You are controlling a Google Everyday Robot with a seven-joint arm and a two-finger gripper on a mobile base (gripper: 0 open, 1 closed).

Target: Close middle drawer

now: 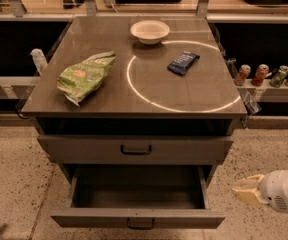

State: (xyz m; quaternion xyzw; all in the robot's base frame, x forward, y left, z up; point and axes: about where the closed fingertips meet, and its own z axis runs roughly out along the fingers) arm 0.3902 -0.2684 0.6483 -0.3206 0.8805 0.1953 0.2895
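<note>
The middle drawer [136, 218] is pulled far out below the closed top drawer [134, 150]. Its deep grey tray is empty, and its small dark loop handle [140, 225] sits at the centre of the flat front, near the bottom edge of the view. My gripper [246, 190], beige-tipped on a white arm, hangs low at the right. It is beside the drawer's right front corner, apart from it and pointing left. The lowest drawer is out of view.
On the cabinet top [194, 91] lie a green chip bag [85, 75], a white bowl [150, 32] and a dark blue snack bar [183, 63]. Several cans [269, 75] stand on a shelf at the right. The floor is speckled.
</note>
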